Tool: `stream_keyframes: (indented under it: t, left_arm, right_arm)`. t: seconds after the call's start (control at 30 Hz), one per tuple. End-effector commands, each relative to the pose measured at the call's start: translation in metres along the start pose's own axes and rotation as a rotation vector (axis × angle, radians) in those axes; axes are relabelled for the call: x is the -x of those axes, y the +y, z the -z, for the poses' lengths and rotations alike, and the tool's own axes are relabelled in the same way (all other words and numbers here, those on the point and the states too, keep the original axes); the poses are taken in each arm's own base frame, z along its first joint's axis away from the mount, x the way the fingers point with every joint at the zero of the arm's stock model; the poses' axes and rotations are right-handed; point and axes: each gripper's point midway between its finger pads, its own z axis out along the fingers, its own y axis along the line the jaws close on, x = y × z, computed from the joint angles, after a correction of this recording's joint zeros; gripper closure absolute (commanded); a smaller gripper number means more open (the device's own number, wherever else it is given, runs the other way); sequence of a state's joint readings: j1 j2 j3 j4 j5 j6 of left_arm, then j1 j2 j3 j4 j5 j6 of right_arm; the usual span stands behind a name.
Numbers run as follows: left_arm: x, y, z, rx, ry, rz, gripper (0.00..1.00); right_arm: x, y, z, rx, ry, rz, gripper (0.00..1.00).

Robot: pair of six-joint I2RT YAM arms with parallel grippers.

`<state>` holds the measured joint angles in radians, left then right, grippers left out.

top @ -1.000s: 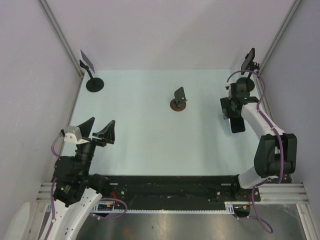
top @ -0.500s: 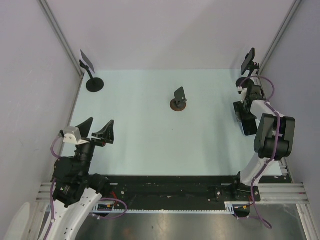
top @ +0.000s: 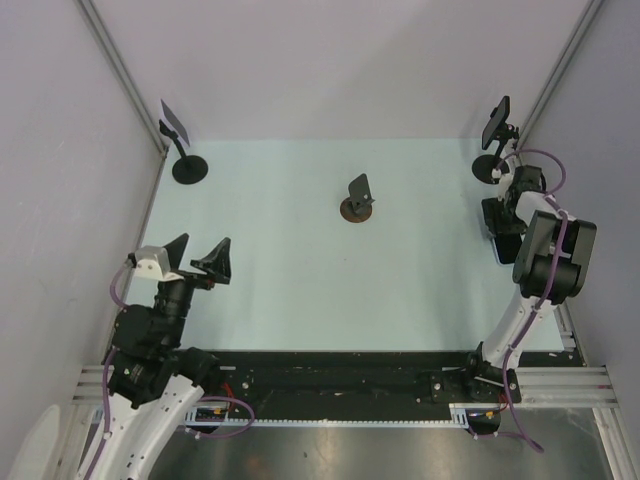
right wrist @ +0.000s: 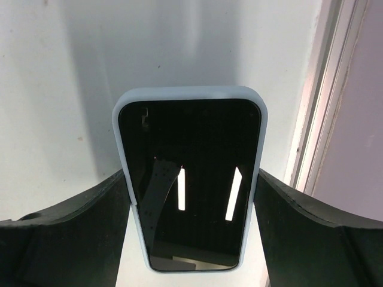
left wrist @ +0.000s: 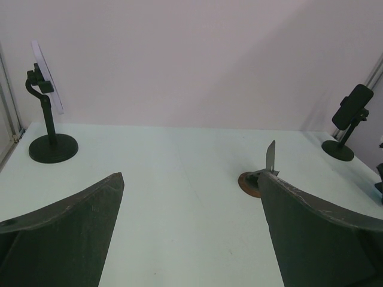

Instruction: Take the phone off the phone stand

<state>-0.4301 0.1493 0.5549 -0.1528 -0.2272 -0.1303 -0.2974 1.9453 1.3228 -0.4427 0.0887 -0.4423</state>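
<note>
While the right hand (right wrist: 191,177) sits at approx 3 o'clock on the counter (top: 300,270), close to the R edge, its fingers (right wrist: 84,221) press both long sides of the phone (right wrist: 190,143). It is closed on the phone at a fairly wide spread. Phone: pale blue case, dark screen facing the wrist cam, two bright strip reflections on the glass. Can't tell whether it rests on the counter or hangs just above it.

The brown-based phone stand (top: 357,200) is near the counter's centre, a bit toward 12 o'clock, w/ its plate tilted. It is well apart from the phone.

A tall black stand (top: 495,135) is in the 2 o'clock corner, just beyond the right hand, w/ a black slab up top. Another tall stand (top: 182,150) is in the 10 o'clock corner, carrying a thin tilted panel.

The left hand (top: 204,245) hovers at approx 8 o'clock w/ its jaws spread full wide, gripping nothing and pointing toward 12.
</note>
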Motion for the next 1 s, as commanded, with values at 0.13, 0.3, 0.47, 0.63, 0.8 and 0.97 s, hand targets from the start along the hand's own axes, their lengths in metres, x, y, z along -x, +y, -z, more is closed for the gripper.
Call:
stream_keyframes:
  t: [0.13,0.3,0.47,0.63,0.8,0.97]
  left_arm:
    - [-0.007,0.003,-0.005,0.014,0.029,-0.042,0.00]
    - [-0.007,0.004,-0.006,0.017,0.030,-0.044,0.00]
    - [-0.008,0.004,-0.006,0.015,0.033,-0.046,0.00]
    - [-0.009,0.004,-0.006,0.017,0.036,-0.048,0.00]
    - [-0.009,0.004,-0.006,0.018,0.036,-0.049,0.00]
    - [-0.010,0.004,-0.007,0.019,0.042,-0.047,0.00]
  right_arm:
    - [-0.005,0.000,-0.029,0.097,0.013,-0.045,0.73]
    - [-0.011,0.004,-0.030,0.174,0.019,-0.066,0.60]
    - [-0.023,0.009,-0.034,0.223,0.056,-0.064,0.41]
    - [-0.017,0.009,-0.032,0.228,0.036,-0.083,0.24]
    - [-0.002,0.005,-0.023,0.223,-0.016,-0.105,0.13]
    - [0.024,0.000,-0.007,0.217,-0.113,-0.146,0.05]
